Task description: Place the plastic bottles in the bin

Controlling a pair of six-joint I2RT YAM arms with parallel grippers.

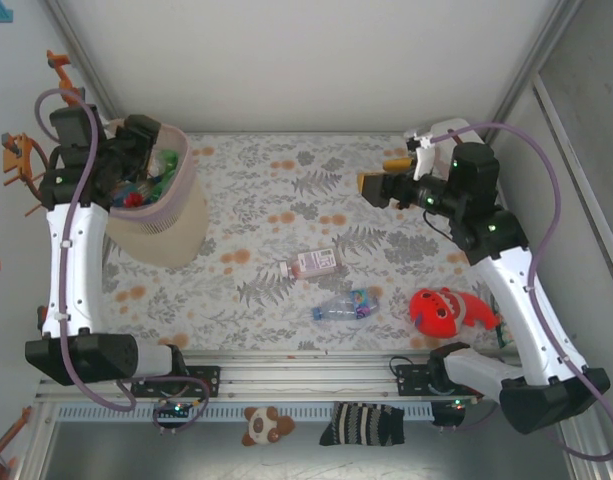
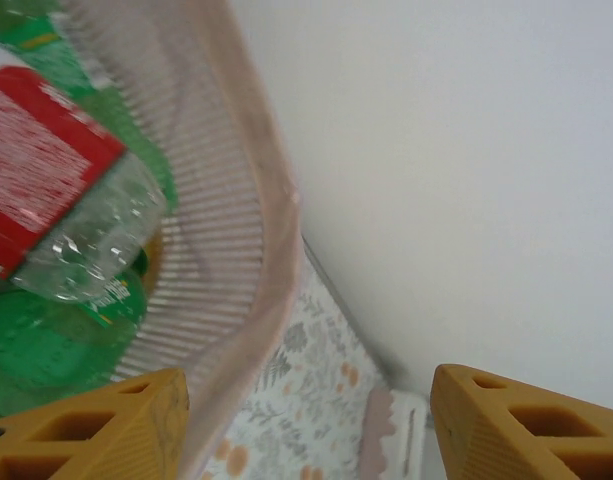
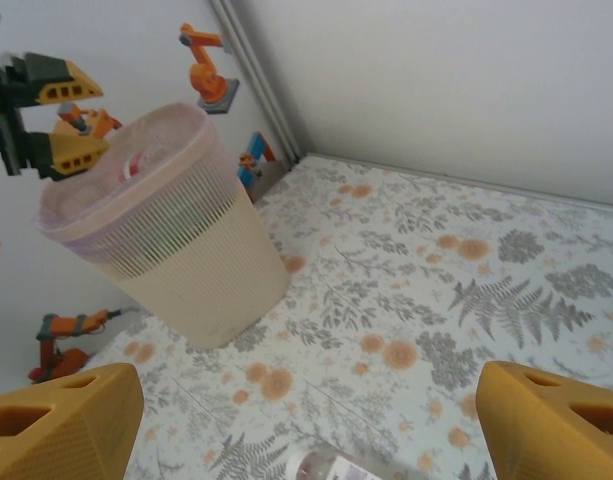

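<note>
Top external: bin [image 1: 171, 225] stands far left on the floral worktop [image 1: 276, 190]. Plastic bottles [image 1: 151, 180] are piled inside it, with green, red and blue showing at the mouth. Two more lie on their sides mid-worktop, apart from each other: pink-label bottle [image 1: 314, 264] and, nearer the arm bases, clear bottle [image 1: 343, 307] with a blue-purple label. Red toy [image 1: 441, 310] lies to their right, beside the right arm.

Left wrist: left tool [image 2: 306, 388] hangs at the bin rim, fingers spread, nothing between them. Inside the bin, red-label bottle [image 2: 56, 190] rests on top of green bottle [image 2: 46, 340].

Right wrist: right tool [image 3: 308, 385] is raised above the worktop on the right side, well apart from the bin, fingers spread wide, gripping nothing. Part of a bottle shows at that view's bottom edge; can't tell which.
</note>
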